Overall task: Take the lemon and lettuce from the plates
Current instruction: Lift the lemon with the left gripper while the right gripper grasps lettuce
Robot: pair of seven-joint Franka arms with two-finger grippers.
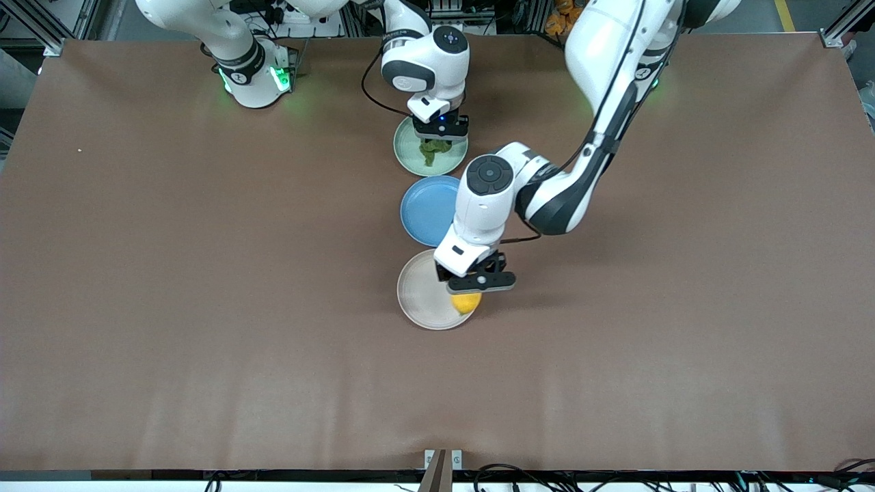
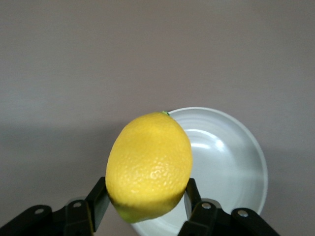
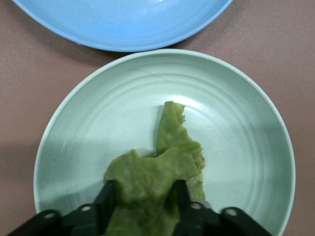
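Observation:
My left gripper [image 1: 470, 290] is shut on the lemon [image 1: 466, 302], a bright yellow oval, and holds it over the rim of the beige-cream plate [image 1: 420, 294]. In the left wrist view the lemon [image 2: 150, 164] sits between the black fingers [image 2: 98, 201], with the plate [image 2: 226, 167] below and to one side. My right gripper [image 1: 438, 139] is closing on the lettuce [image 1: 433, 152], a green wrinkly leaf, over the mint green plate [image 1: 410, 154]. In the right wrist view the lettuce [image 3: 162, 167] lies between the fingers [image 3: 106, 199] on that plate [image 3: 88, 142].
An empty blue plate [image 1: 425, 208] lies between the two task plates, partly under the left arm; its edge shows in the right wrist view [image 3: 123, 22]. The brown table [image 1: 205, 273] stretches wide toward both ends.

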